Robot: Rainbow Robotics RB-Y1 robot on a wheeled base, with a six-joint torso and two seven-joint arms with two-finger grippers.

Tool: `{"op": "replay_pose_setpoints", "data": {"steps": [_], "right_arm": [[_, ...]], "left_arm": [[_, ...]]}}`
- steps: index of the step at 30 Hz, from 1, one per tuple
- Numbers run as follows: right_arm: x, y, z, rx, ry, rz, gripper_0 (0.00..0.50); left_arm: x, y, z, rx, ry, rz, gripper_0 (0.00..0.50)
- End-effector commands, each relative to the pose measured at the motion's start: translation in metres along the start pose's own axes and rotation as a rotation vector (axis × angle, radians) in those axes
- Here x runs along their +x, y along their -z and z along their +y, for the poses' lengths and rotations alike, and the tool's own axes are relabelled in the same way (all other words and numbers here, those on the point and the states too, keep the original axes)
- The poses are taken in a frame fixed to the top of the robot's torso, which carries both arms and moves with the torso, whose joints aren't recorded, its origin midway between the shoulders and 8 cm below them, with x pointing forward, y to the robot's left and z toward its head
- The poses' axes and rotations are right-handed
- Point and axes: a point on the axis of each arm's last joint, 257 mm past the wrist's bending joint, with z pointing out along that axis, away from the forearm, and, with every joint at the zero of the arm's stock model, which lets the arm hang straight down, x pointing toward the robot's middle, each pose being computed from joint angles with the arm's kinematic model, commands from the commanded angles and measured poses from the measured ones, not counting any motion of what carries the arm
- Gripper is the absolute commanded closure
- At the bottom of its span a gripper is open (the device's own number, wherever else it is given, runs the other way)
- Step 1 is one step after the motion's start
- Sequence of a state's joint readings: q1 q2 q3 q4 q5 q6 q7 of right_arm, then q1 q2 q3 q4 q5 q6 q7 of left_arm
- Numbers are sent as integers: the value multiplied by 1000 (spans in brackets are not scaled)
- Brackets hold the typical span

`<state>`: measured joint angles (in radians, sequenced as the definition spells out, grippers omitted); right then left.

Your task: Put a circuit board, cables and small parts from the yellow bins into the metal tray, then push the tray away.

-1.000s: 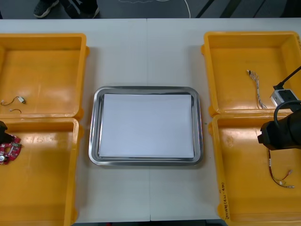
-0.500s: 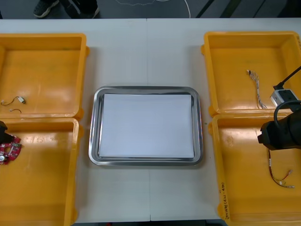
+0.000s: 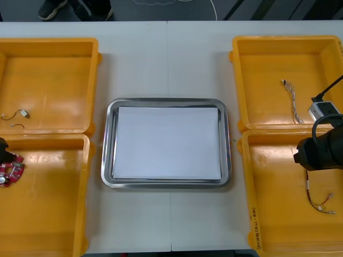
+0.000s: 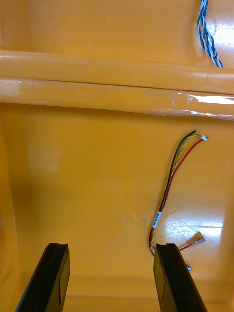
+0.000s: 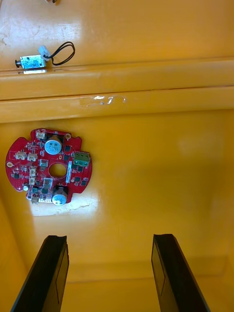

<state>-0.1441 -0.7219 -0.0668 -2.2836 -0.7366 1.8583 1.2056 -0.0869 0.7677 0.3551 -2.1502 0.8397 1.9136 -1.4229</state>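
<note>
The metal tray (image 3: 106,144), white inside, lies at the table's middle with nothing in it. A round red circuit board (image 5: 48,165) (image 3: 10,172) rests in the near left yellow bin (image 3: 48,214), ahead of my open left gripper (image 5: 109,275) and toward one finger's side. Small metal parts (image 3: 20,114) (image 5: 31,62) lie in the far left bin (image 3: 48,80). My right gripper (image 4: 111,278) hangs open over the near right bin (image 3: 278,214). The red and yellow cable (image 4: 170,195) (image 3: 317,199) runs up from beside one finger. A twisted blue and white cable (image 3: 293,100) (image 4: 207,34) lies in the far right bin (image 3: 278,59).
The right arm (image 3: 321,152) covers part of the near right bin, and the left arm (image 3: 2,150) sits at the table's left edge. Bin rims (image 4: 97,83) cross ahead of both grippers. Bare table surrounds the tray.
</note>
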Motion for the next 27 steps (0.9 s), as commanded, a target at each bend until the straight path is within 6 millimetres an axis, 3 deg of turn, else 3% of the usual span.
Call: {"op": "replay_pose_setpoints", "data": {"steps": [1, 27], "right_arm": [[2, 2, -3, -5, -23, -5, 0], [2, 2, -3, -5, -23, -5, 0]], "left_arm": [[3, 5, 5, -13, -78, -14, 0], [3, 5, 5, -13, -78, -14, 0]]}}
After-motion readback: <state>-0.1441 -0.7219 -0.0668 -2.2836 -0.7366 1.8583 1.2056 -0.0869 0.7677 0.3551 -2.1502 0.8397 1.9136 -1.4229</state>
